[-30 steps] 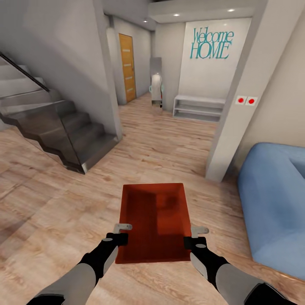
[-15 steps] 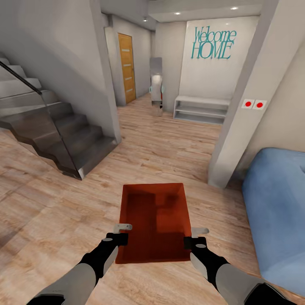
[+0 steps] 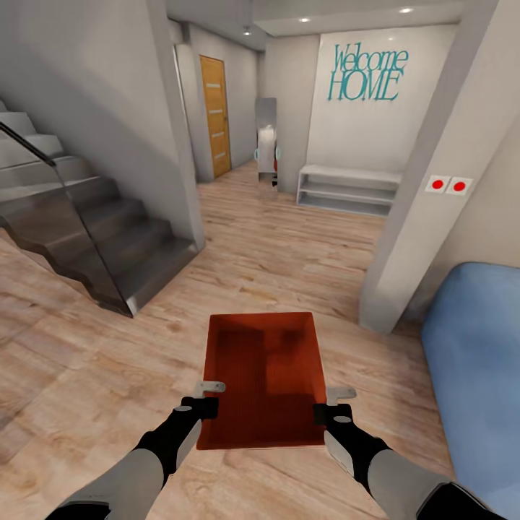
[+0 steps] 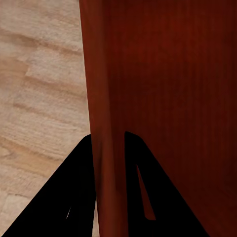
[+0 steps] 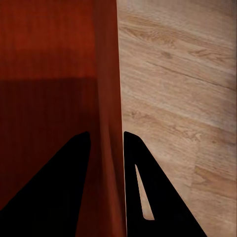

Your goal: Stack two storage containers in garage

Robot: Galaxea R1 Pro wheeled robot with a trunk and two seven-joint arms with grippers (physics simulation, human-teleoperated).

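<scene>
Both grippers pinch one orange-red box (image 3: 263,375) between them: the left gripper (image 3: 209,397) is closed over its left wall, the right gripper (image 3: 334,403) over its right wall, a finger on each side. The box hangs level above the wood floor (image 3: 310,253), ahead of both wrists, with the blue sofa (image 3: 480,361) off beyond the right gripper.
</scene>
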